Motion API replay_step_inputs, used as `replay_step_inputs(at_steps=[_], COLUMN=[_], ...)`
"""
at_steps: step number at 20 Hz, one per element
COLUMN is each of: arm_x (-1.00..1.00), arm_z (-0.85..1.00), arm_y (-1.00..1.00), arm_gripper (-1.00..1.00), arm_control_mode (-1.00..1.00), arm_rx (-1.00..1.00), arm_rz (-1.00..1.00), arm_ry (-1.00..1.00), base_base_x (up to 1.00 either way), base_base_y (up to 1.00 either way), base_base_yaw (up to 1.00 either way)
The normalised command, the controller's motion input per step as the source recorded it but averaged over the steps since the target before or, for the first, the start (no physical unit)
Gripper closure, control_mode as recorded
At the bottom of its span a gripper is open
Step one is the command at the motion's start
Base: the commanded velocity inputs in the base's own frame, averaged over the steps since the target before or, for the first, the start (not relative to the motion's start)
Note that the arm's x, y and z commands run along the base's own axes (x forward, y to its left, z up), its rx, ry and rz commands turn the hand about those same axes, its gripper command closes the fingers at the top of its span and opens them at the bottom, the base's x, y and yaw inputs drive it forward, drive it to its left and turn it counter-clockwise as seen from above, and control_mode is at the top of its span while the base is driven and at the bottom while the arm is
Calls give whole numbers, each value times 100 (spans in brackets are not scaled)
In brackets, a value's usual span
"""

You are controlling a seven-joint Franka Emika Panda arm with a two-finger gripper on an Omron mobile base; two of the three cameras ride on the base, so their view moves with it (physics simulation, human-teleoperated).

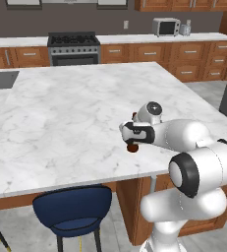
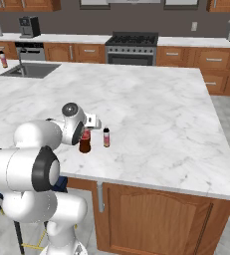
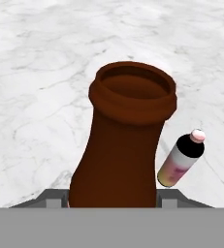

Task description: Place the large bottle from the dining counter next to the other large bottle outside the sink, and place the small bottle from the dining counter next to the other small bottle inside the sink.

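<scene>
The large bottle (image 3: 123, 140), dark brown with an open mouth, stands near the front edge of the dining counter (image 2: 151, 109); its base (image 1: 132, 146) shows under the hand. My gripper (image 2: 86, 135) reaches in from the side and is shut on the bottle's body, fingertips (image 3: 54, 197) pressed to both sides. The small bottle (image 2: 106, 137), pale with a reddish band, stands just to the right of it, also seen in the hand view (image 3: 181, 159). At the far left, the other large bottle (image 2: 3, 59) stands beside the sink (image 2: 29, 69).
A blue stool (image 1: 73, 209) sits under the counter's front edge. The back wall counter holds a stove (image 2: 131, 42), a coffee machine (image 2: 29, 26) and a microwave (image 1: 166, 26). A curved tap (image 2: 21, 56) rises at the near edge of the sink.
</scene>
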Motion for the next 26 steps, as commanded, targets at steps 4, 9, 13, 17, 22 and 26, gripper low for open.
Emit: replay_step_inputs(at_steps=[4,9,13,17,22,26], arm_x=[0,0,0,0,0,0], arm_z=[0,0,0,0,0,0], arm_y=[0,0,0,0,0,0], arm_gripper=[100,100,100,100,100,100], arm_control_mode=[100,100,100,100,100,100], arm_rx=[0,0,0,0,0,0], arm_rz=[0,0,0,0,0,0], arm_ry=[0,0,0,0,0,0], base_base_x=[-4,-46,-60,-60,-16,0], base_base_y=[0,0,0,0,-8,-41], base_base_yaw=[0,0,0,0,1,0])
